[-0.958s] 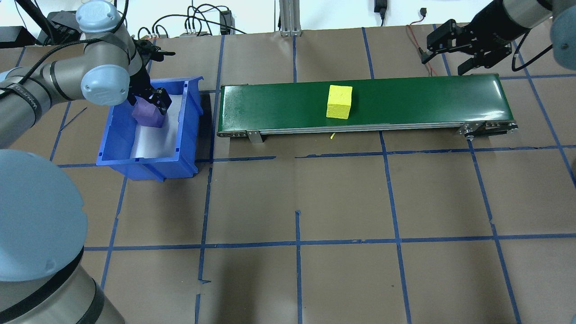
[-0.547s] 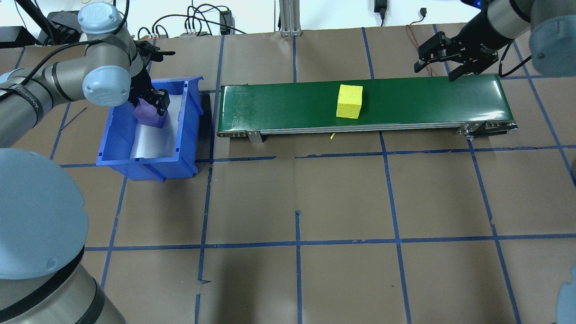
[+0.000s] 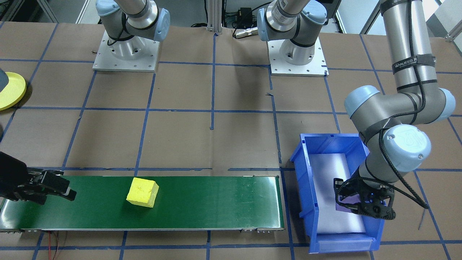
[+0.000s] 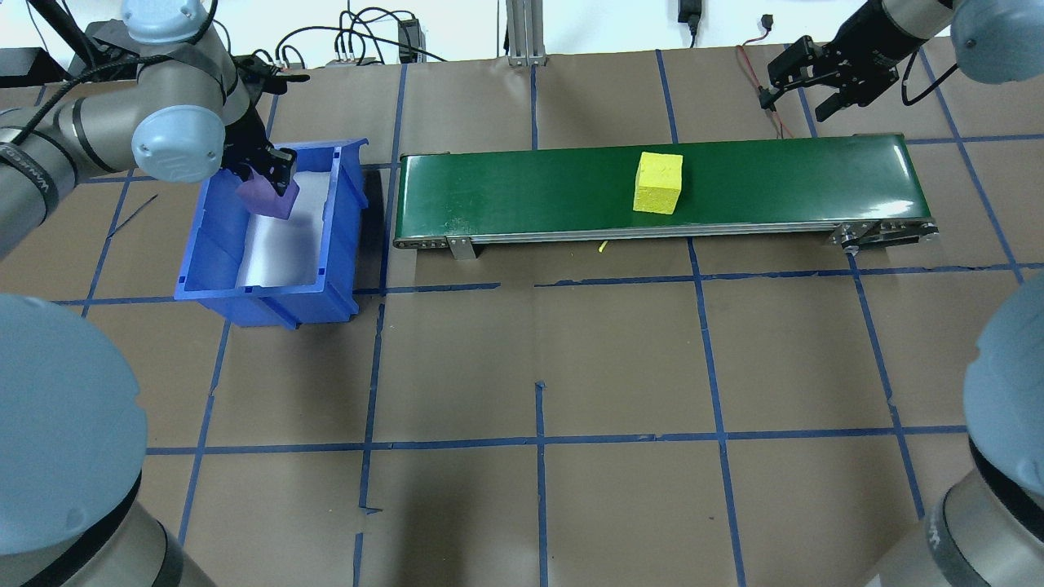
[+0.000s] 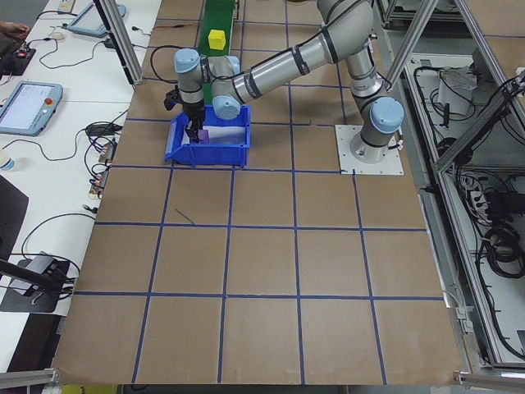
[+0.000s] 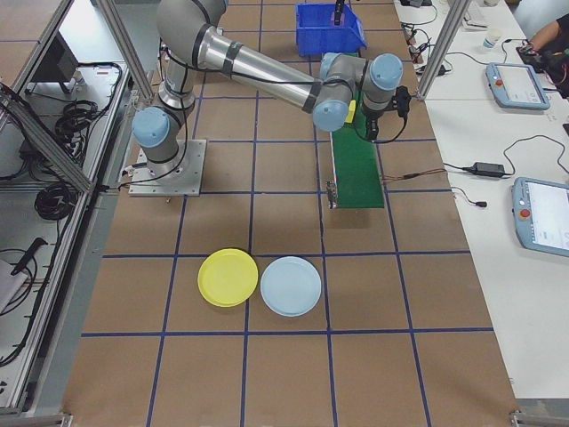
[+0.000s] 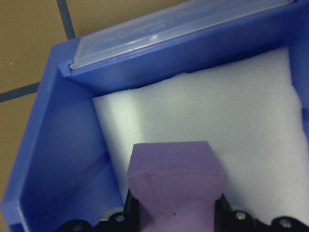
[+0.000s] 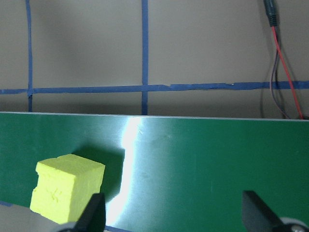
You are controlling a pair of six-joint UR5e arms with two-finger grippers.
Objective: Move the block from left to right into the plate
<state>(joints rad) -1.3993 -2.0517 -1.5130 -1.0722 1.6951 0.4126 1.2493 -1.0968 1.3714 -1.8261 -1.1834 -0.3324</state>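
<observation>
Between the closed left jaws, the purple block (image 7: 175, 180) looks like soft matt foam, its sides pinched in. Below it, the bin (image 7: 58, 159) is smooth blue plastic with a slight sheen, lined with a white, fine-grained foam sheet (image 7: 231, 121). Ahead of the spread right jaws, the yellow block (image 8: 66, 187) is rough, porous foam. It sits on the belt (image 8: 203, 159), glossy green with a bright glare streak. The table cover (image 4: 620, 367) looks like matt brown paper, crossed by blue tape (image 4: 540, 440).

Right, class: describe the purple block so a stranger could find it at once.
Find the blue bin left of the green conveyor. Inside it, over white foam, the left end effector grips the purple block, unlike the yellow cube riding the belt.
</observation>
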